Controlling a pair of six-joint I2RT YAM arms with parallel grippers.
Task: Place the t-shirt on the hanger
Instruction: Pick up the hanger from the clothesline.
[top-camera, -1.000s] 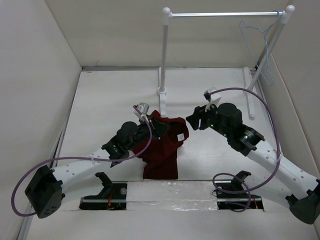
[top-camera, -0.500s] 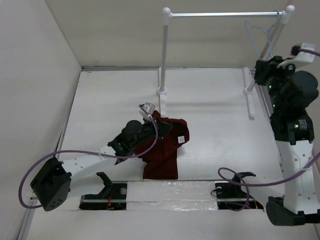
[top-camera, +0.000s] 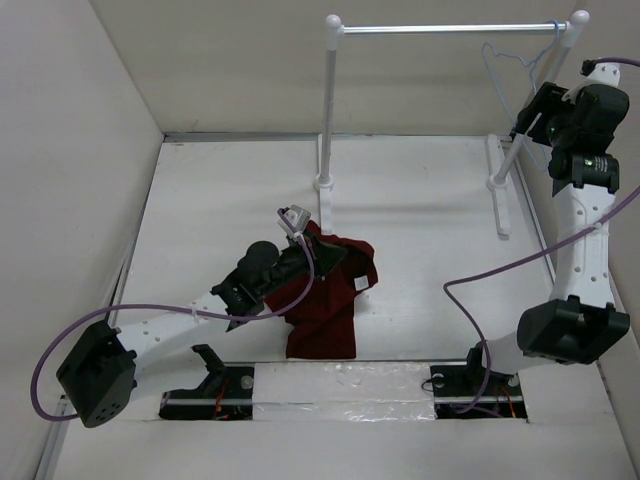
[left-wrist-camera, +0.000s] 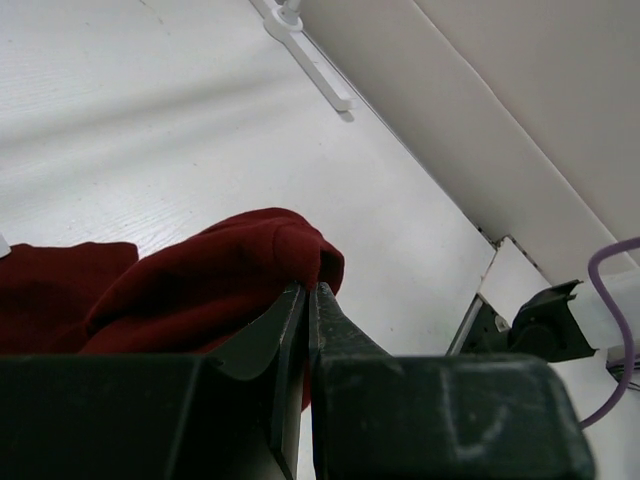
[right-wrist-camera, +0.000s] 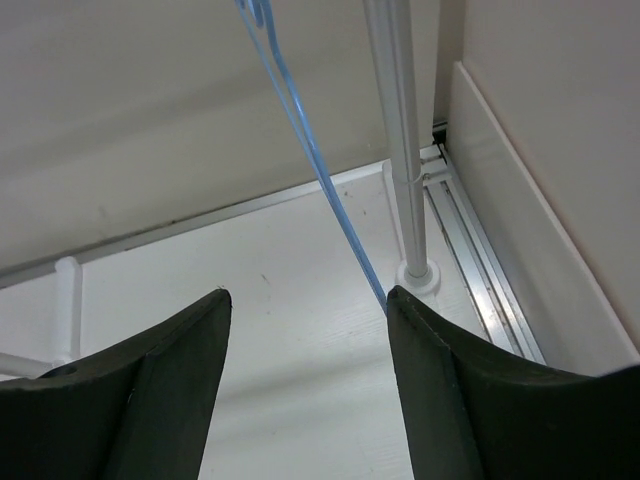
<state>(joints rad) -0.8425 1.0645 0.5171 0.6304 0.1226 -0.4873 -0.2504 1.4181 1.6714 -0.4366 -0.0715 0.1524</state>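
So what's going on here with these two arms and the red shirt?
The robot is working on getting the t-shirt onto the hanger. The left claw is shut on a bunched fold of the maroon shirt, most of which lies on the table. The right claw is up at the far right end of the rack, where the blue hanger hangs from the rail. It is open, with the wire running close past one finger, and nothing is gripped yet.

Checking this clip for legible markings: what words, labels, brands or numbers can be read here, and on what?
No text can be read in any view.
White tag on the t-shirt: too small to read.
Hanger and rack: no lettering visible.
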